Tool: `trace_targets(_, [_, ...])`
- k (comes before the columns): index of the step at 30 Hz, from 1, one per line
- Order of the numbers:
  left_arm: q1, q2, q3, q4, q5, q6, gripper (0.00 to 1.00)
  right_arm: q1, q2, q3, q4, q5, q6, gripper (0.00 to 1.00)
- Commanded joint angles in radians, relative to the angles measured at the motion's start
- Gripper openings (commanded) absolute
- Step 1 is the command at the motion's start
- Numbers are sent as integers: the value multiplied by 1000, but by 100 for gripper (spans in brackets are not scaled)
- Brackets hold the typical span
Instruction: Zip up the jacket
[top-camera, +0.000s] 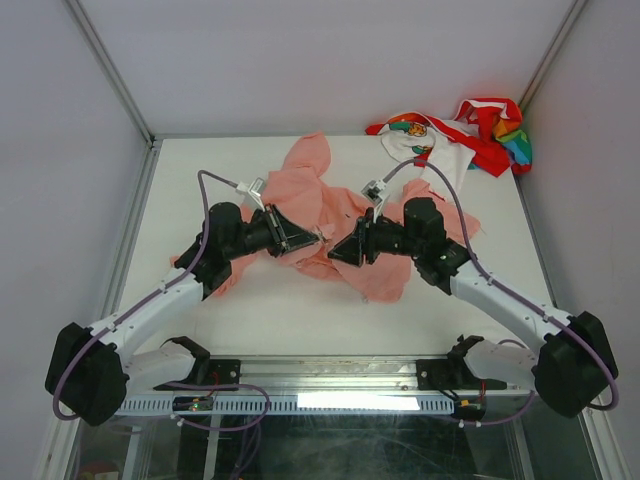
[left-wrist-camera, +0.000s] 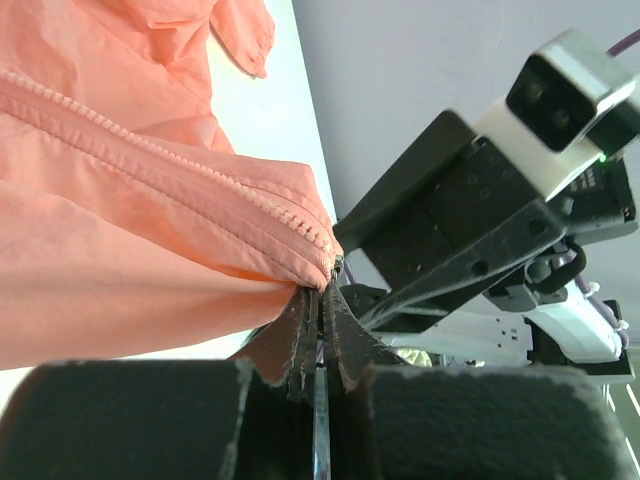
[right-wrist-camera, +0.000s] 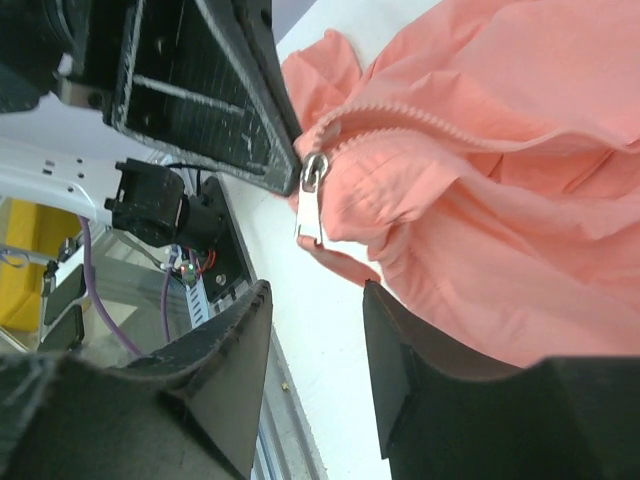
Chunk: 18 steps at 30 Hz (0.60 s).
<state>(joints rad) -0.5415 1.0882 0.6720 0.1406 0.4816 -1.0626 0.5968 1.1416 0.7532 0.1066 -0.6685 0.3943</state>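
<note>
**Left jaws clamped at the zipper's end, right jaws apart just short of the pull**

We see the jacket (top-camera: 335, 205) lying crumpled on the white counter (top-camera: 300, 310), from its middle toward the far side. Both arms reach out from their bases at the near edge with elbows spread wide. The left arm (top-camera: 165, 290) slants in from the left and the right arm (top-camera: 500, 290) from the right. Their forearms turn inward, so the two sets of jaws meet almost tip to tip, well above the near middle of the jacket.

In the left wrist view the left jaws are pressed together on the jacket's edge, right where the zipper (left-wrist-camera: 180, 165) ends. The cloth bunches at their tips, and the row of teeth runs away up and to the left. The right arm's wrist fills the space just beyond.

In the right wrist view the right jaws stand apart, with only bare counter between them. Just past their tips the metal slider (right-wrist-camera: 314, 172) sits at the end of the teeth, just beside the tip of the left jaws. Its pull tab (right-wrist-camera: 309, 222) hangs free below it. We cannot tell whether the teeth beyond the slider are meshed.

A red, white and rainbow-coloured garment (top-camera: 470, 130) lies bunched in the far right corner.
</note>
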Motion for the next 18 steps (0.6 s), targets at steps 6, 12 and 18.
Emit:
trace_targets(6, [5,20,75,25,52,8,0,95,18,-37,169,191,-26,40])
trace_targets(12, [5,36,89,19,60,18,0,98,63,-21,217,203,-34,40])
trace_targets(18, [5,47,92,19,62,19,0,98,80,-18,227,214,-31,33])
